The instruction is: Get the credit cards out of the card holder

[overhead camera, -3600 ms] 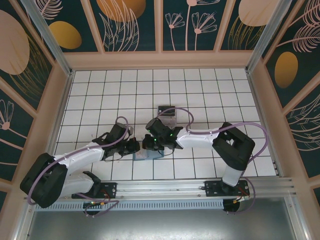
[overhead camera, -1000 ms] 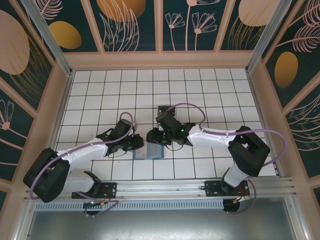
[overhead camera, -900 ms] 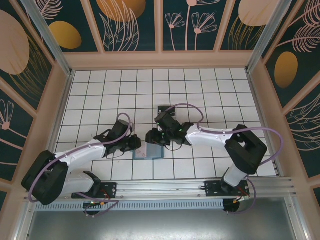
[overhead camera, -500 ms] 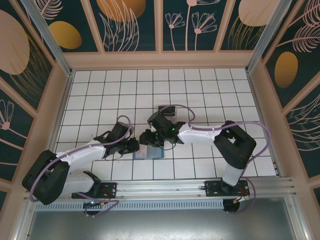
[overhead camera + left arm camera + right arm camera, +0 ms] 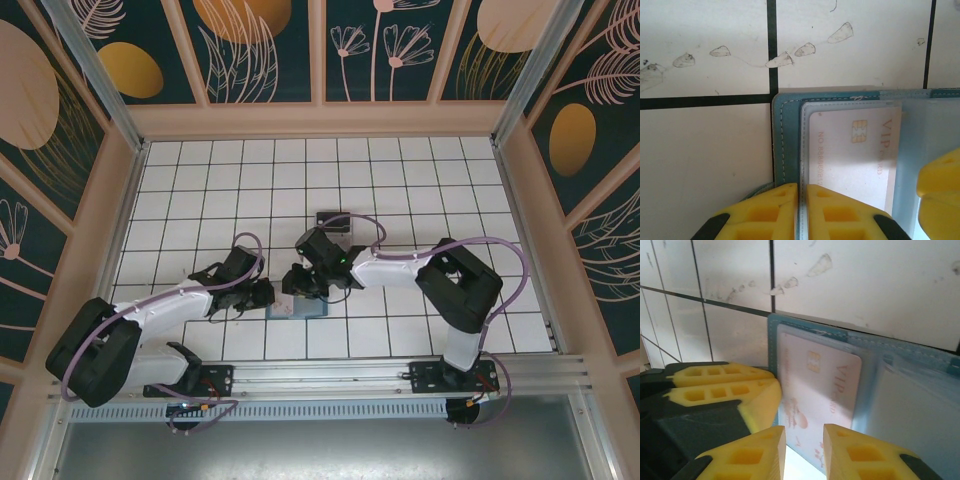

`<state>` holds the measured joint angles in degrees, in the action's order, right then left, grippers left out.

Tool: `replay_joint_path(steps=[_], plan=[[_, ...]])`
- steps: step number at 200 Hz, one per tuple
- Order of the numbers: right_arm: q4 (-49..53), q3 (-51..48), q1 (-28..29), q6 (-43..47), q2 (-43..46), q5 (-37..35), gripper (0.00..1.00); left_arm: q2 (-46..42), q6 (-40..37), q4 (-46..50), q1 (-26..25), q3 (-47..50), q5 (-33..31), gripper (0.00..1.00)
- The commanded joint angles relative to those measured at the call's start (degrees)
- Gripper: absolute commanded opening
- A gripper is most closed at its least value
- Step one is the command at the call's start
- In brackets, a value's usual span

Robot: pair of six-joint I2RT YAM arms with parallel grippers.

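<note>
Left fingers (image 5: 770, 210) pinch the card holder's (image 5: 785, 130) edge; right fingers (image 5: 750, 455), narrowly apart, straddle the pale card (image 5: 830, 385); bare tiles (image 5: 705, 165) around.

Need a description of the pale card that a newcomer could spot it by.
On the white tiled table, front centre, lies an open teal card holder. The card sits in its clear pocket: pinkish-white, with a gold chip and "VIP" lettering, unlike the plain blue-grey pocket beside it.

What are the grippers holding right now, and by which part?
The left gripper pinches the card holder by its edge. The right gripper straddles one end of the pale credit card; whether it grips it cannot be told.
</note>
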<state>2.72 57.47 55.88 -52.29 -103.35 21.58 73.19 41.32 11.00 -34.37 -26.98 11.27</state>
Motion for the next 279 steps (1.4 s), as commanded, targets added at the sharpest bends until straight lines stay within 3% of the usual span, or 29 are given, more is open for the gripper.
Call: replay_joint_path(steps=[1,123,279], plan=[[-0.54,-1.24,0.21,-0.53,-1.12,0.04,0.26,1.74,-1.29,1.91,0.49,0.31,-0.84,0.15],[-2.20,-3.67,-0.15,-0.14,-2.17,-0.72,0.23,4.27,-1.51,2.36,0.45,0.00,-0.72,0.14],[-27.94,-14.43,-1.12,-6.54,0.72,6.77,0.22,5.02,-1.33,2.57,0.44,-0.51,-0.19,0.13]])
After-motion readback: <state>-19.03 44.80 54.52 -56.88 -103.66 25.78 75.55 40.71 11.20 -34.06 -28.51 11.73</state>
